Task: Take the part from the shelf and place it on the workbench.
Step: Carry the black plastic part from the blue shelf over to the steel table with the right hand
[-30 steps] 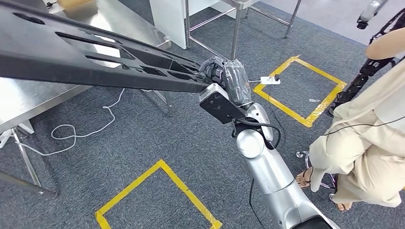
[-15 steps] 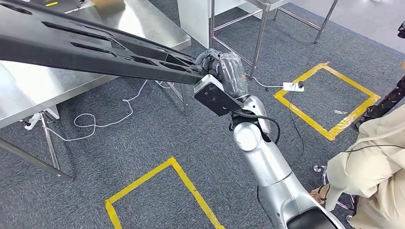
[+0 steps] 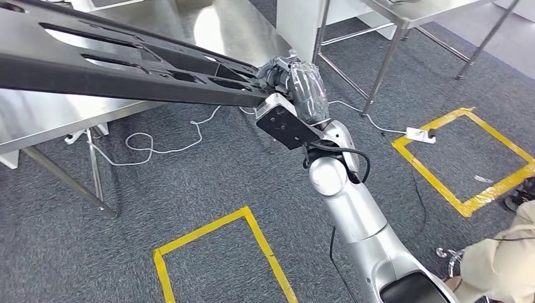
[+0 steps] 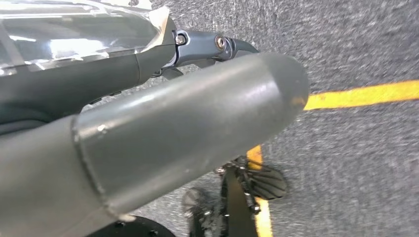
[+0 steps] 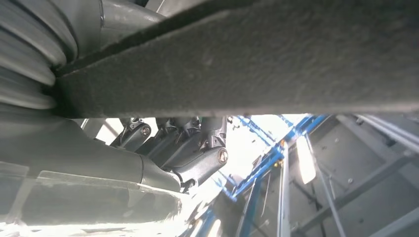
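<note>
While the right robot hand (image 3: 296,88) grips its end, the long black part (image 3: 120,69) reaches leftward above the steel workbench (image 3: 221,31)

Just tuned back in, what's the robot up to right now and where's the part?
The robot's right hand grips one end of the long black part and holds it in the air, roughly level, reaching out over the steel workbench. The part is not yet set down on it. In the right wrist view the fingers sit under the part. The left hand hangs over the grey carpet with yellow floor tape, holding nothing that I can see. A person sits at the robot's right.
</note>
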